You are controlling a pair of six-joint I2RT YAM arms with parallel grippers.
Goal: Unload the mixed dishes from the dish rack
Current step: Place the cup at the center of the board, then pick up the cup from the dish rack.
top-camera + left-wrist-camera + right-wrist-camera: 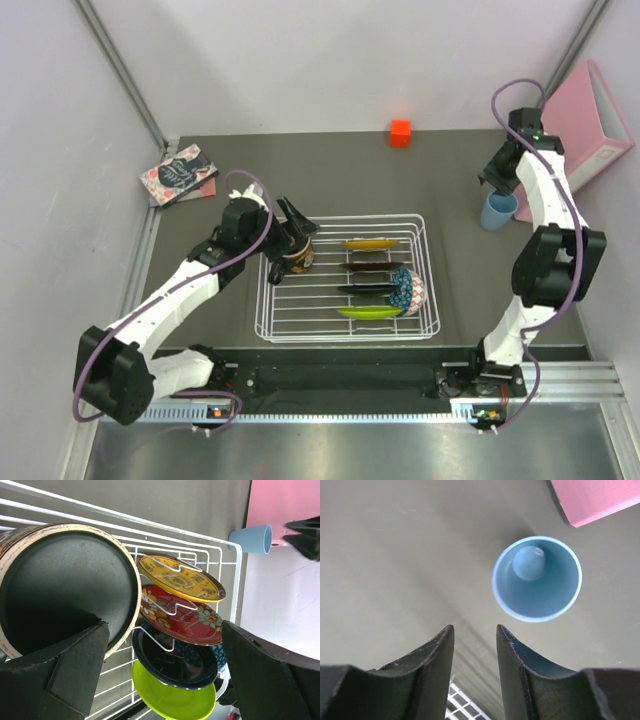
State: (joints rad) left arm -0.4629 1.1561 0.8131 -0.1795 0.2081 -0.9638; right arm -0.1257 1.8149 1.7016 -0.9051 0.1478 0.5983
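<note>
This is a robotics lab test cell rather than a home kitchen. A dark grey counter point(330, 170) is boxed in by plain pale wall panels and bare metal frame posts point(120, 70). A left arm point(170, 300) and a right arm point(545, 260) are bolted to a metal rail point(340, 380) along its near edge. On it stand a white wire dish rack point(320, 338), an orange-red cube point(400, 132) near the far edge and a pink binder point(600, 130) in the far right corner.

Open rack floor point(318, 298) between mug point(297, 252) and plates point(372, 268)
</note>
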